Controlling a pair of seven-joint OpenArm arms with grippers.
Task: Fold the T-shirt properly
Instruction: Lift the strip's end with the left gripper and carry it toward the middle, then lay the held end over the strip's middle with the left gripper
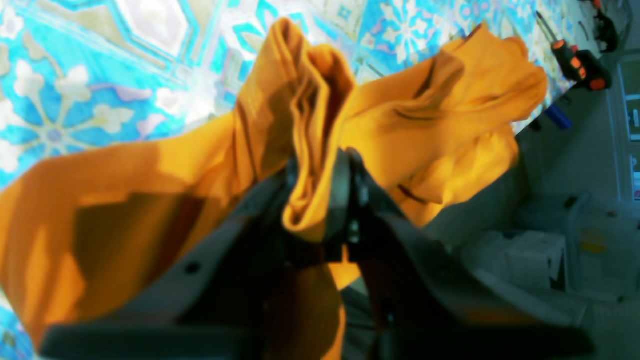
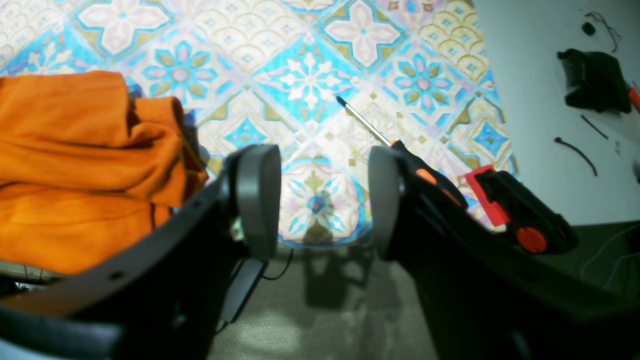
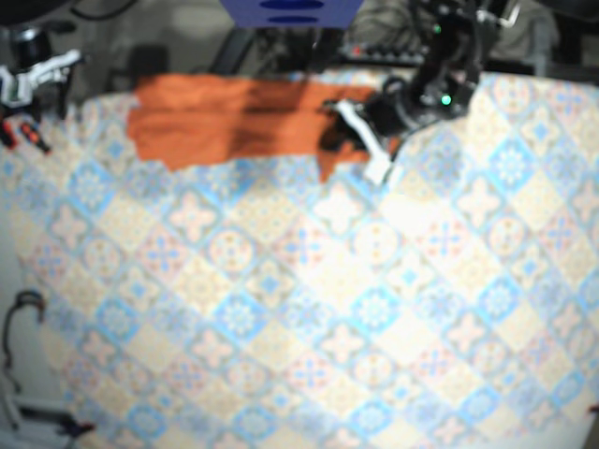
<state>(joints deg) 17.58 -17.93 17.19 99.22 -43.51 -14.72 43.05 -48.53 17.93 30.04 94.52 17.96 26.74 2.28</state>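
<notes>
Clamped a bunched fold of the orange T-shirt (image 1: 440,100) in the left gripper (image 1: 320,197) at the far edge of the patterned table (image 3: 309,309), held the right gripper (image 2: 322,200) apart and empty (screwdriver (image 2: 363,123) just beside it), left nearly all folding apparently undone.

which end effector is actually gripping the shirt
The left end effector, shut on a bunched fold of the orange T-shirt. The right end effector is open and empty.

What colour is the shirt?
The shirt is plain orange; the right wrist view shows it best.
</notes>
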